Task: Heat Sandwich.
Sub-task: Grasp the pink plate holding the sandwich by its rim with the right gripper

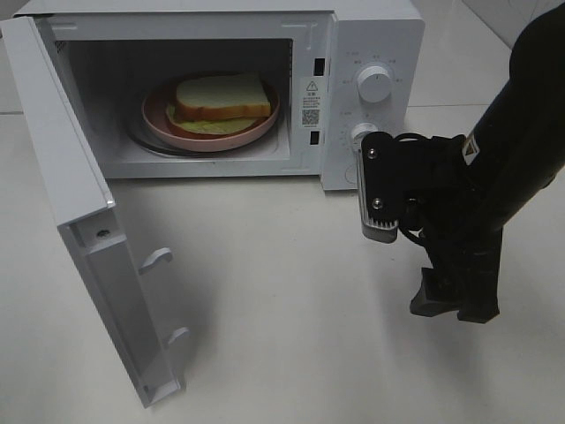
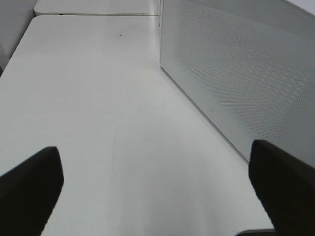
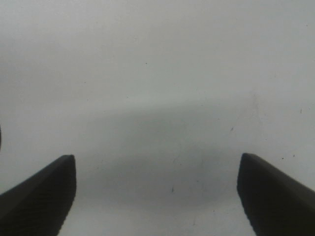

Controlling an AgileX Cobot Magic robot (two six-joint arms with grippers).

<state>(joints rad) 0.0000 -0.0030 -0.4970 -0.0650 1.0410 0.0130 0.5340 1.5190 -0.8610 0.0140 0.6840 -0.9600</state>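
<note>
Set deep inside the open microwave (image 1: pixel 380 35), resting on a round pink plate (image 1: pixel 157 119) near the middle of the cavity floor: the sandwich (image 1: pixel 221 95). Right place for heating, by the look of it. Door (image 1: pixel 53 132) swung fully out to the left side, so loading judged done and closing not yet done.

Standing in front of the control panel, just below the lower knob (image 1: pixel 362 134) and well clear of the cavity mouth: the right gripper (image 3: pixel 156 158). Pointed down at the bare table (image 1: pixel 291 291), fingers spread wide, nothing between them, nothing held. Probably parked there to keep the opening and the door's swing free.

Not visible from the high camera, only from its own wrist: the left gripper (image 2: pixel 155 146). Equally wide apart and empty, low over the table, near a perforated white panel (image 2: pixel 236 73) — likely the outer face of the open door. If so, well placed for pushing it shut.

As for the food: a pale slice of bread on top with a tan crust along the near edge, and a thin yellow-green leaf layer peeking out beneath. Smaller than the plate — pink rim showing all round. Filling otherwise hidden from this angle. Looks flat, settled and level, not tipped or sliding off.
</note>
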